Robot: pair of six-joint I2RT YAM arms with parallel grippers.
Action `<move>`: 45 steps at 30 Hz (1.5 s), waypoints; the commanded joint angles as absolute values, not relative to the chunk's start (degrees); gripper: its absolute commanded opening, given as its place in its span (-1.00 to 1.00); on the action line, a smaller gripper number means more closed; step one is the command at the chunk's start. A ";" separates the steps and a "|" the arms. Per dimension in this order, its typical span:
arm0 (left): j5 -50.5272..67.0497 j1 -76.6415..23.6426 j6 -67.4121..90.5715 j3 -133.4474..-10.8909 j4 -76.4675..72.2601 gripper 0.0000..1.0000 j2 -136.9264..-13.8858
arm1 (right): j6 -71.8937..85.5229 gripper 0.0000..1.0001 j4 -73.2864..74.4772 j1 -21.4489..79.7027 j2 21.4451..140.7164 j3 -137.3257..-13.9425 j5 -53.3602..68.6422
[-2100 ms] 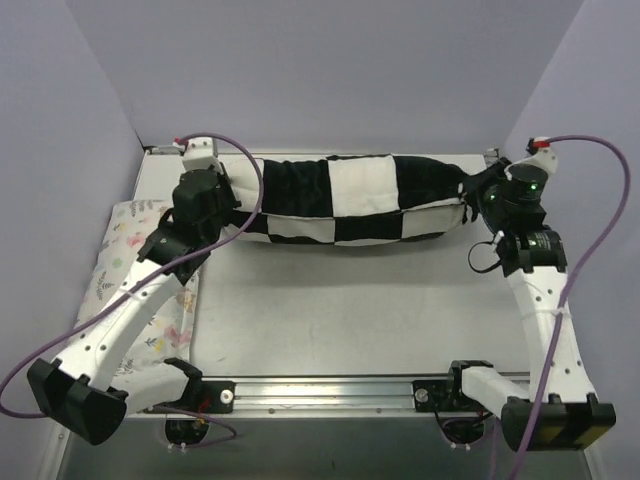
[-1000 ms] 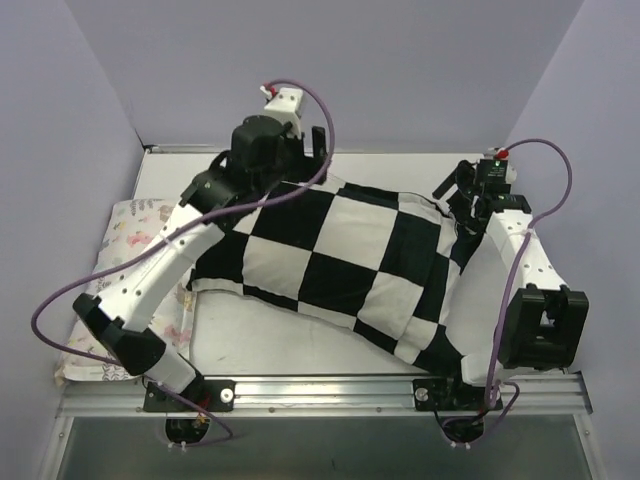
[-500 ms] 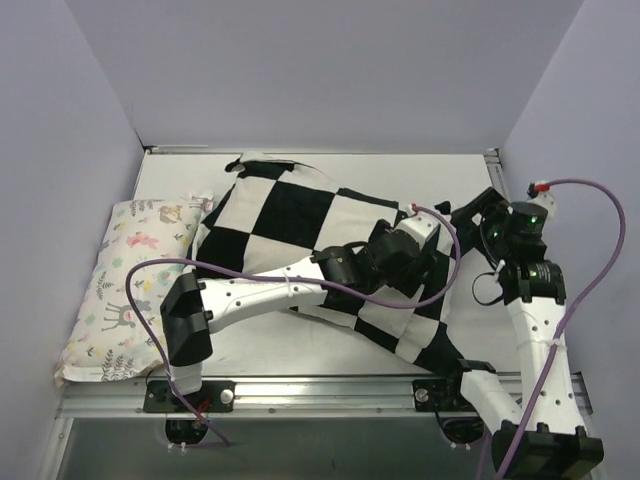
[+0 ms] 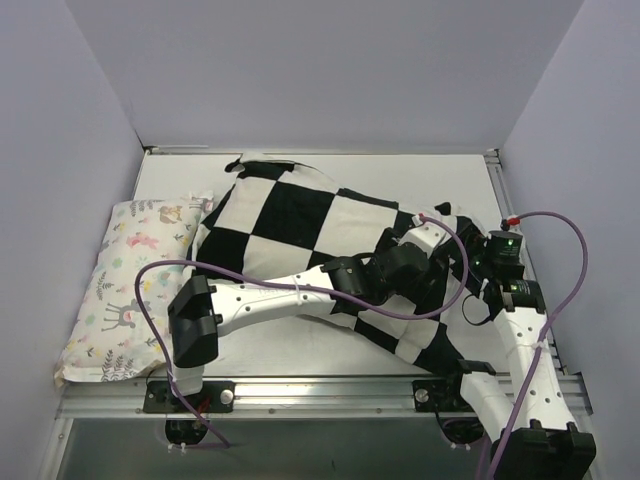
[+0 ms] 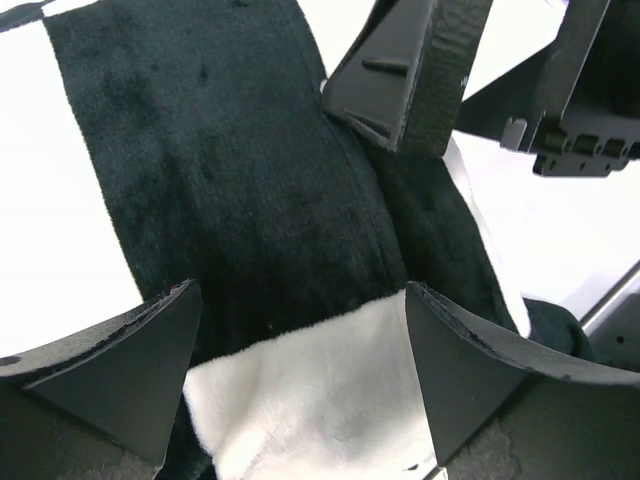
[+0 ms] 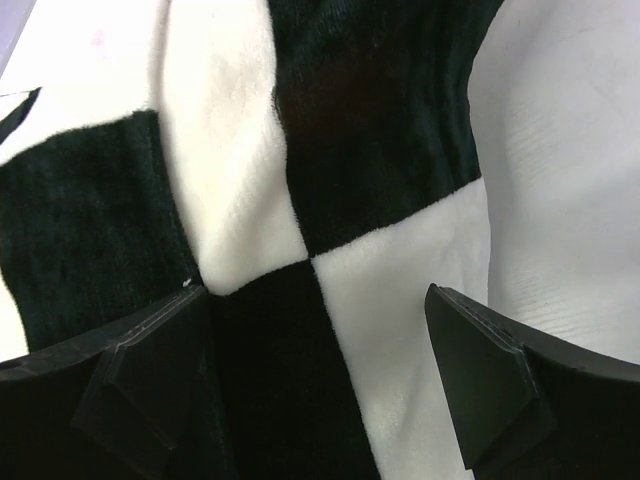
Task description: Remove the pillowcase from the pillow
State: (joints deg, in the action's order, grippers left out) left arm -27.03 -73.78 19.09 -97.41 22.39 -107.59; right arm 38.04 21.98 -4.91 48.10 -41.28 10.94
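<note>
The black-and-white checkered pillowcase lies flat and slanted across the table, from the far left to the near right. The pillow is out of it. My left arm reaches across the cover, and my left gripper hangs open over its right end. In the left wrist view, that gripper has both fingers apart above a black and a white square, holding nothing. My right gripper faces it from the right. It is open too, just above the checkered fabric. Its fingers show in the left wrist view.
The pale floral-print pillow lies along the left edge, beside the cover. A metal rail runs along the near edge between the arm bases. Purple walls close in the left, far and right sides. Plain white surface shows right of the cover.
The left arm swung from the far left across the cover to its right end. The right arm drew nearer and lower. The pillowcase settled on the table.
</note>
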 commanded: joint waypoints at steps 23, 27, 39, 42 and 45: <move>-43.24 -74.62 22.68 -100.38 23.91 0.28 -111.27 | 37.09 0.86 18.46 -7.12 47.98 -40.25 12.30; -45.87 -74.62 22.94 -99.76 23.73 -0.03 -109.69 | 37.00 0.86 17.49 -7.12 48.69 -39.82 12.83; -45.97 -68.47 29.35 -91.76 22.07 -0.97 -104.07 | 32.09 0.90 15.55 -4.23 48.51 -42.53 19.43; -43.00 -66.37 30.94 -88.43 18.31 -1.00 -102.23 | 30.16 0.90 17.13 1.04 48.78 -44.29 15.57; -41.31 -64.96 30.85 -85.70 15.04 -1.00 -101.25 | 29.62 0.91 17.49 5.27 48.87 -44.74 13.54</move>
